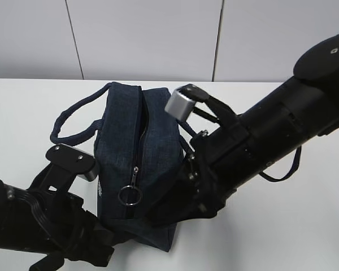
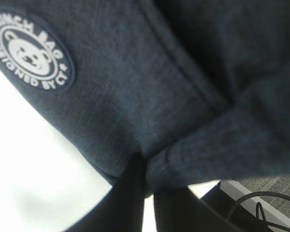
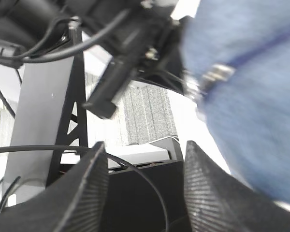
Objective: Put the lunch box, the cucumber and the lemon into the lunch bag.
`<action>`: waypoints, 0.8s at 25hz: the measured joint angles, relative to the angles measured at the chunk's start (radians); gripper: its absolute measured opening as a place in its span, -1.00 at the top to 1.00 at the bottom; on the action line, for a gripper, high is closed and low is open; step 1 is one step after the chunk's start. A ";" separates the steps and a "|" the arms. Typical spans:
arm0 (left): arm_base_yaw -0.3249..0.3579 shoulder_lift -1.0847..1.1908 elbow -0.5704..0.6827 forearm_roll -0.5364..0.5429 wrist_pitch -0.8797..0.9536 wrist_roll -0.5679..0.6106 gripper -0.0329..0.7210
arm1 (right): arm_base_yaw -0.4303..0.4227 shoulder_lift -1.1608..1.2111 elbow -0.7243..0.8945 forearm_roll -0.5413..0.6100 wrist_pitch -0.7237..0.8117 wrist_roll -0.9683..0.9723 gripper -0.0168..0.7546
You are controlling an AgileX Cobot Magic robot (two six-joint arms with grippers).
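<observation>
The bag sits mid-table, unzipped; its corner fabric is pinched by the closed left gripper — soft, floppy cloth, best taken by handles. The right gripper gapes, empty.

Bright, even light — wrist views blurred

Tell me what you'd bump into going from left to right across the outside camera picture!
Left arm → ring pull on the bag → right arm.
</observation>
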 joint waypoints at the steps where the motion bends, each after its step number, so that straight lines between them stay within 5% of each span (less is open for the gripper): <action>1: 0.000 0.000 0.000 0.000 0.001 0.000 0.94 | -0.008 0.000 0.000 0.007 0.000 -0.006 -0.05; 20: 0.000 0.000 0.000 0.000 0.002 0.000 0.94 | -0.014 0.054 0.000 0.141 0.008 -0.132 -0.05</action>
